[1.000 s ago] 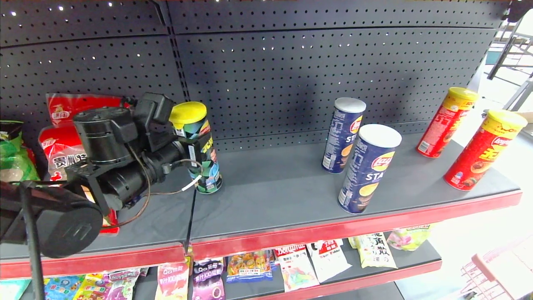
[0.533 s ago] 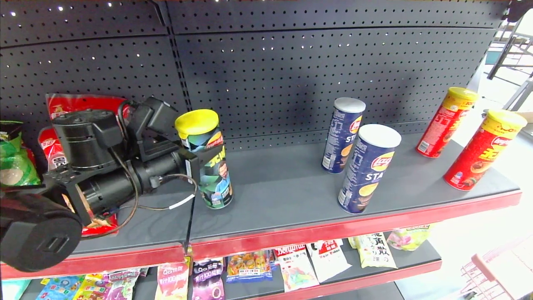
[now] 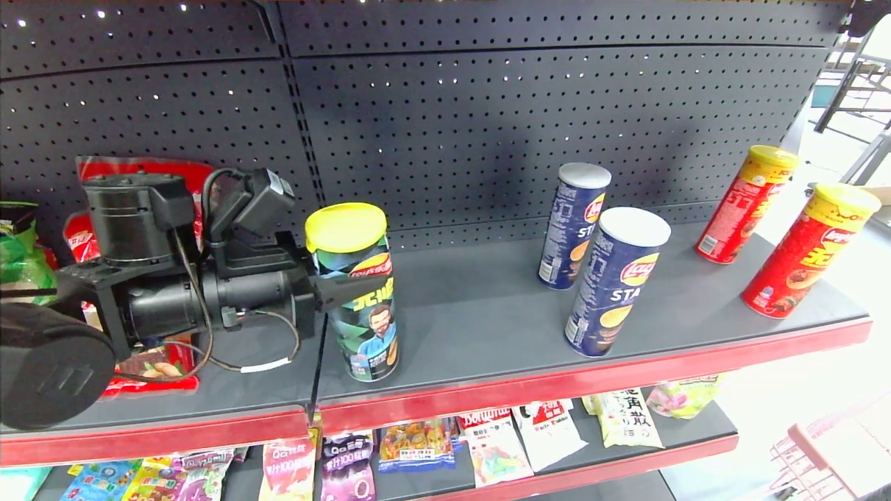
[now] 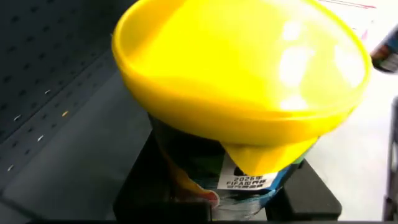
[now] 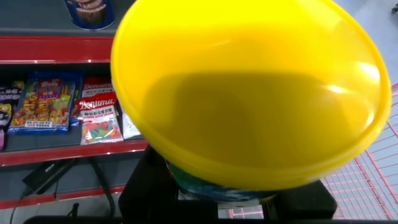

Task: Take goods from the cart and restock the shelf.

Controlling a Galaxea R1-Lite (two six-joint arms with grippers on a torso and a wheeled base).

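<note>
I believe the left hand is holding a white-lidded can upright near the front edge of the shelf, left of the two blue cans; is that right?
Not quite: the lid is yellow, not white, as the head view shows. The left hand holds a yellow-lidded can upright near the front edge of the shelf, left of the two blue cans.

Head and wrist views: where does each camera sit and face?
Head view: on the head, facing forward-down at the shelf; left gripper grips a yellow-lidded can.
Left wrist view: on the left wrist, facing down onto that can; fingers flank it.
Right wrist view: on the right wrist, over a second can in the right gripper.
Head and left wrist share the yellow-lidded can.
</note>
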